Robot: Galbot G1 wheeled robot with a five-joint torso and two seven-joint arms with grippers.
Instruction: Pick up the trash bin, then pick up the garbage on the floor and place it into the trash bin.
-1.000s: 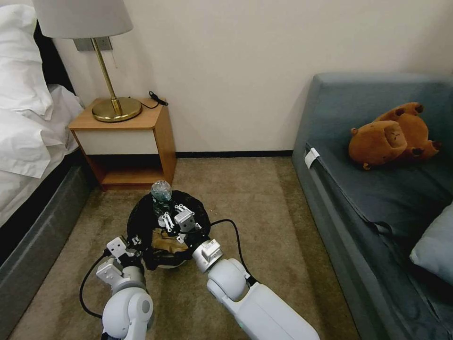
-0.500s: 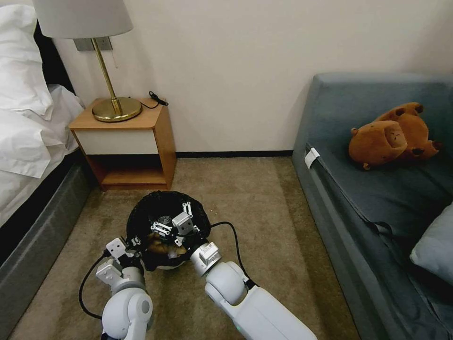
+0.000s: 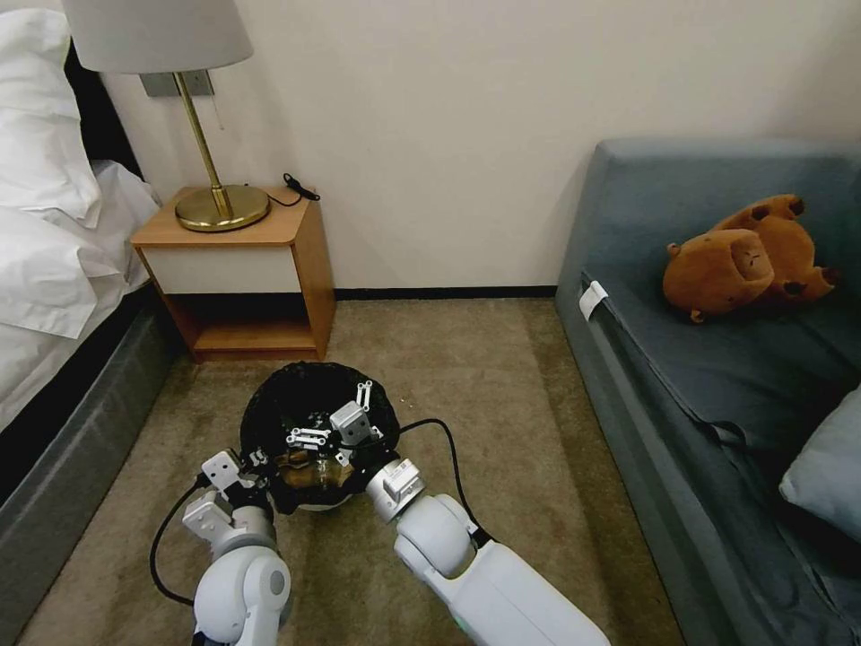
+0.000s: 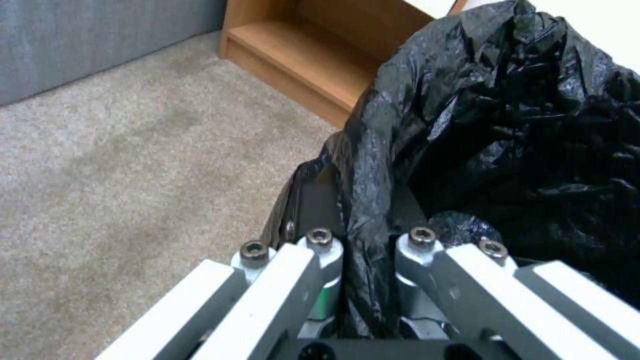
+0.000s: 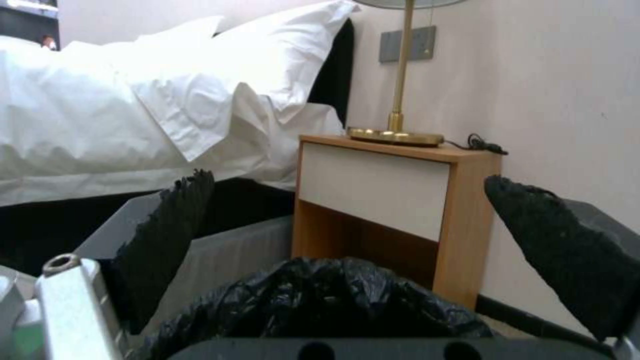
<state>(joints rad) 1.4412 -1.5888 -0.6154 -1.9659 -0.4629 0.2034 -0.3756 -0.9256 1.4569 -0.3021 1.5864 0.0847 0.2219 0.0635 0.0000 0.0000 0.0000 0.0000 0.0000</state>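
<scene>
The trash bin (image 3: pixel 309 395) sits low over the carpet (image 3: pixel 502 377) between the bed (image 3: pixel 54 269) and the sofa (image 3: pixel 717 359), just in front of the wooden nightstand (image 3: pixel 238 269) carrying a brass lamp (image 3: pixel 220 206). The left tool (image 4: pixel 367 270) is clamped on the bin's black-bagged near rim. The right tool (image 3: pixel 336 422) hangs spread and empty over the bin's mouth, with brown paper bag garbage (image 3: pixel 300 467) lying inside beneath it

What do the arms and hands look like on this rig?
Glossy white rounded arm shells with grey joint rings. A black cable loops beside each wrist. The left hand and right hand have white linkage fingers with dark bolts; the right's pads are ribbed black.
</scene>
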